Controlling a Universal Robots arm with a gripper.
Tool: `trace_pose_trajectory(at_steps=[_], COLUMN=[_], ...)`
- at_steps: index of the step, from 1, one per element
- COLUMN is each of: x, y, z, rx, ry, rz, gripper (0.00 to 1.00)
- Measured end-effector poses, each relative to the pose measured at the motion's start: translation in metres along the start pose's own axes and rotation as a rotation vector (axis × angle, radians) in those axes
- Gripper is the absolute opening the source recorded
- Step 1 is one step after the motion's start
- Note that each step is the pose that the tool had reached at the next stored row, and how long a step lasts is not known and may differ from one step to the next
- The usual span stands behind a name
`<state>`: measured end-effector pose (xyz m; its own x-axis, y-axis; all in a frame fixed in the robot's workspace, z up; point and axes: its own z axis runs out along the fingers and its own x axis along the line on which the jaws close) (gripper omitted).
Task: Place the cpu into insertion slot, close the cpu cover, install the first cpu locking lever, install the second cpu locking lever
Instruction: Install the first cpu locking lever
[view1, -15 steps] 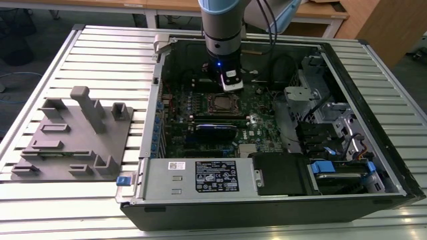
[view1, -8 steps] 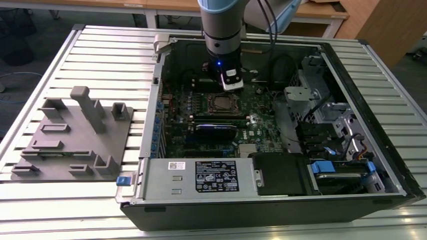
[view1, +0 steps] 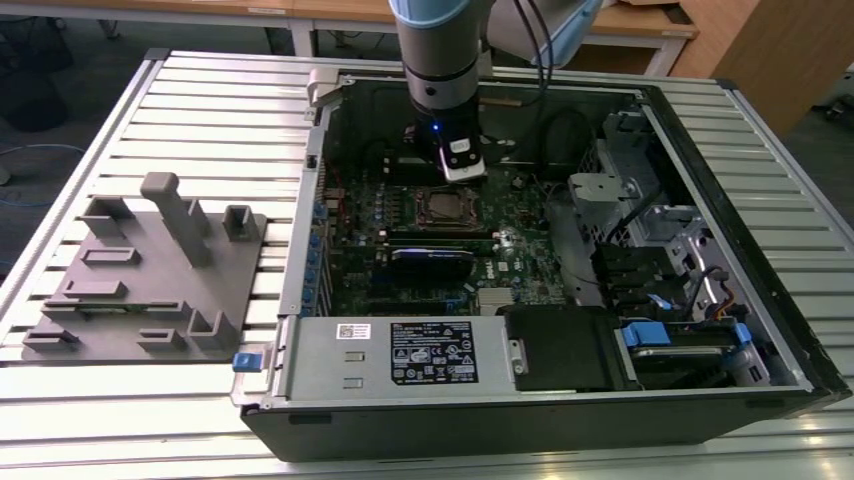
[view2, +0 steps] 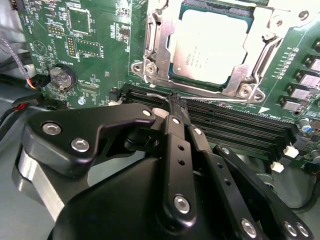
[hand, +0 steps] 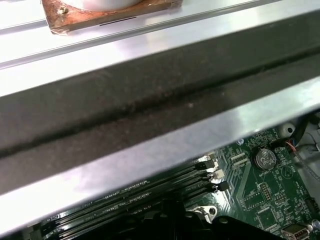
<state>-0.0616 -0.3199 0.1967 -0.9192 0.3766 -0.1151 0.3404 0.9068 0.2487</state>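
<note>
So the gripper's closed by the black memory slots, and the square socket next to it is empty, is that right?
Not empty: the second wrist view shows the cpu seated there, framed by the cpu cover. The gripper is indeed closed by the black memory slots.

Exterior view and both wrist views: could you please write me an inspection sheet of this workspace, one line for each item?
Surface: slatted metal table, carrying an open computer case.
Job's things: cpu sits inside the silver cpu cover, which lies flat around it.
Clutter: grey fixture block beside the case, at the exterior view's left.
Grippers: gripper low over the board next to the cover, fingers together.
Cables: black cables inside the case.
Surroundings: wooden desks behind the table.
</note>
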Motion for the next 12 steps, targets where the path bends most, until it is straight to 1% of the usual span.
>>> trace_pose_trajectory(at_steps=[12], x=[0.0016], y=[0.0015], z=[0.0022], rx=[-0.0003], ry=[0.0003], rz=[0.0], gripper=[0.11])
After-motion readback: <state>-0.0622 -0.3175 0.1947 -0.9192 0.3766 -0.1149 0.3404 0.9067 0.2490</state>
